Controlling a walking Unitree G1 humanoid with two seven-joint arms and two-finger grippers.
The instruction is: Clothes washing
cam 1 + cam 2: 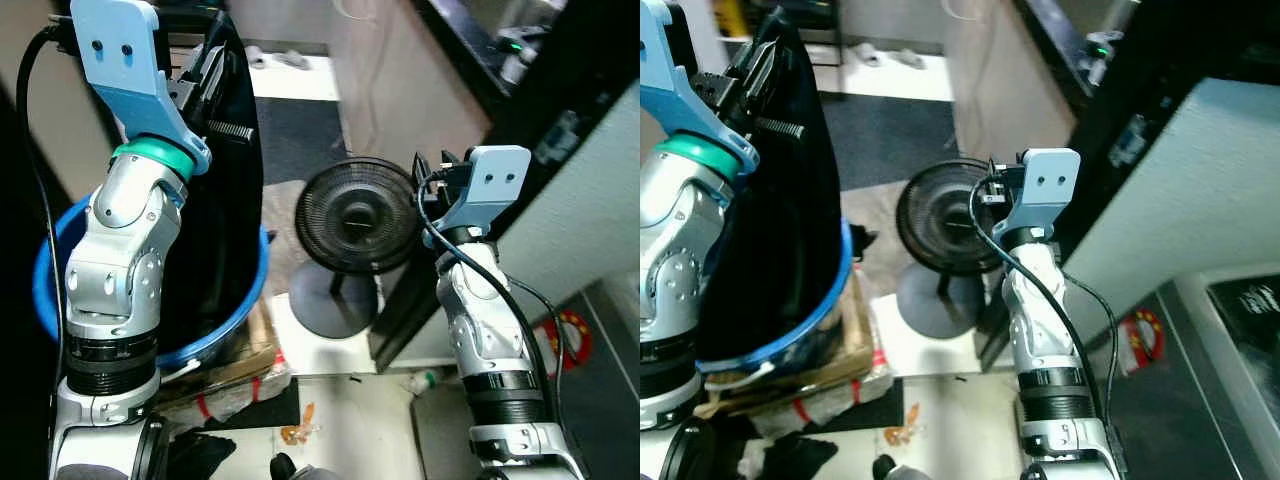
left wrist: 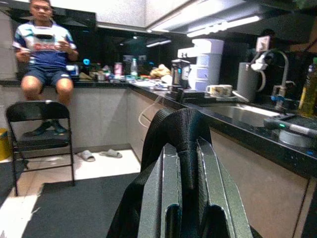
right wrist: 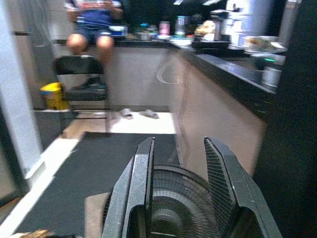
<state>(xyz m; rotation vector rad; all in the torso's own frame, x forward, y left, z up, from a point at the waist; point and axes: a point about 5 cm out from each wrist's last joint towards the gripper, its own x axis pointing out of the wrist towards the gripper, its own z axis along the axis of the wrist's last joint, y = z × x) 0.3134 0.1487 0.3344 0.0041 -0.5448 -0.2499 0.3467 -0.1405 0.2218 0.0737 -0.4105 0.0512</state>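
A black garment (image 1: 225, 200) hangs from my raised left gripper (image 1: 205, 75), and its lower part drops into a blue laundry basket (image 1: 45, 270) on the floor at my left. In the left wrist view the left gripper (image 2: 182, 148) is shut, with a fold of the black cloth (image 2: 173, 124) bulging up between the fingers (image 2: 158, 198). My right gripper (image 1: 432, 170) is held at mid height on the right, open and holding nothing. In the right wrist view its fingers (image 3: 141, 183) frame a black floor fan (image 3: 178, 208).
The round black fan (image 1: 358, 215) stands on its base between my arms. A white appliance (image 1: 600, 200) and a dark counter line the right side. A person (image 2: 44, 49) sits on the far counter above a folding chair (image 2: 37, 111). Cardboard and bags (image 1: 240, 370) lie under the basket.
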